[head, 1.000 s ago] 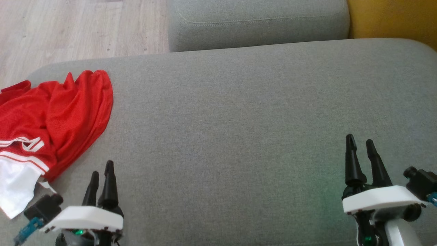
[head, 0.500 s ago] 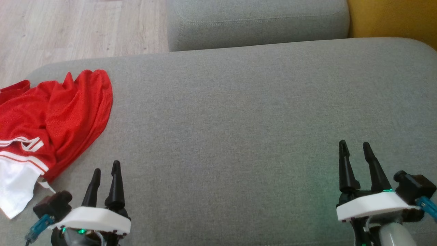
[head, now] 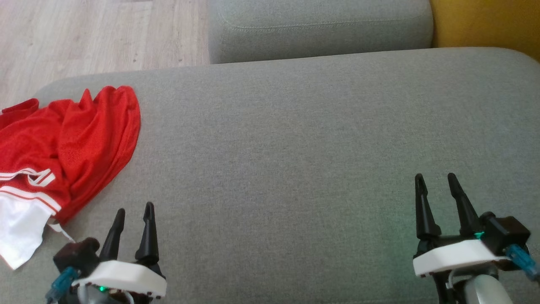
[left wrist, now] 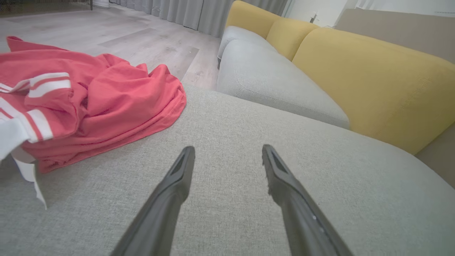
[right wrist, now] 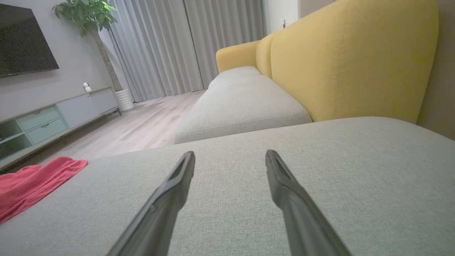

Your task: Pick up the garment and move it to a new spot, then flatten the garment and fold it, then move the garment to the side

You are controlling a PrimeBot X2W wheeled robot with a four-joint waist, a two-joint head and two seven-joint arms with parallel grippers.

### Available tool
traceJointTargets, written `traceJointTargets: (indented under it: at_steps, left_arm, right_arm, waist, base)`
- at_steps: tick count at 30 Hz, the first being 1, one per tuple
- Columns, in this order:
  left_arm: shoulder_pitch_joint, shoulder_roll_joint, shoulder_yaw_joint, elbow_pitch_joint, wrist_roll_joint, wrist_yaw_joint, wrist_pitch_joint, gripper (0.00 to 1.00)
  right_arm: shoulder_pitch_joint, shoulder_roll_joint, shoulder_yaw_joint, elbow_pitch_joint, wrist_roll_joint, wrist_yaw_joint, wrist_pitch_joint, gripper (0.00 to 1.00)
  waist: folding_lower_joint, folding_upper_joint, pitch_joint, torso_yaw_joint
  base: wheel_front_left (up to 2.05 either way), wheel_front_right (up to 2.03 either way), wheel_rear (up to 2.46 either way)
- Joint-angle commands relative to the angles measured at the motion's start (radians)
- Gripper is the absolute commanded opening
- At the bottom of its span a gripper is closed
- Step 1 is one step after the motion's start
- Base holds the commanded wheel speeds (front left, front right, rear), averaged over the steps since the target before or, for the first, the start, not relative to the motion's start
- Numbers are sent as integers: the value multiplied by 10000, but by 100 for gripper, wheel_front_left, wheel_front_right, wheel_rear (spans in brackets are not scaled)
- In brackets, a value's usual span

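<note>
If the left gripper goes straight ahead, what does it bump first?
Probably the grey sofa cushion just ahead of the left gripper; the red garment lies off to its left, out of line.

1. I am seeing the grey cushion [head: 303, 139] lying bare from centre to right, leaving open passage there.
2. The red garment [head: 67, 139] is heaping up along the near left edge.
3. The yellow backrest [head: 485, 23] is walling off the far right.

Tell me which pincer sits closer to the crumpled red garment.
The left pincer, just beside the red-and-white mesh garment; the right pincer stands far across the grey fabric cushion.
</note>
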Motion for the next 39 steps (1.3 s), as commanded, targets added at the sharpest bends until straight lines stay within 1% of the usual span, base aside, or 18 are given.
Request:
traceJointTargets:
  at_steps: [1,13,18,21,28,39]
  left_arm:
    - [-278,154,196,-373,279,-23,-172,100]
    - [-187,164,135,-448,1716,-6,-522,100]
    - [-135,168,132,-464,2201,21,-653,100]
    - [-106,168,116,-447,2137,59,-653,100]
    - [-110,168,135,-375,2079,80,-653,100]
    - [-125,168,202,-165,1873,41,-653,100]
  right_arm:
    - [-170,-83,206,-347,-304,-6,-153,100]
    - [-138,-91,197,-283,-1454,-7,-510,100]
    - [-121,-93,132,-68,-1373,-7,-644,100]
    - [-132,-93,118,148,-1101,-7,-644,100]
    - [-203,-93,157,347,-1058,-7,-644,100]
    - [-207,-93,568,584,-776,-7,-644,100]
  waist:
    - [0,0,5,2]
    - [0,0,-2,4]
    - [0,0,-9,4]
    - [0,0,-5,6]
    - [0,0,11,12]
    - [0,0,-67,38]
  base:
    - [0,0,0]
    - [0,0,0]
    - [0,0,0]
    - [0,0,0]
    - [0,0,0]
    - [0,0,0]
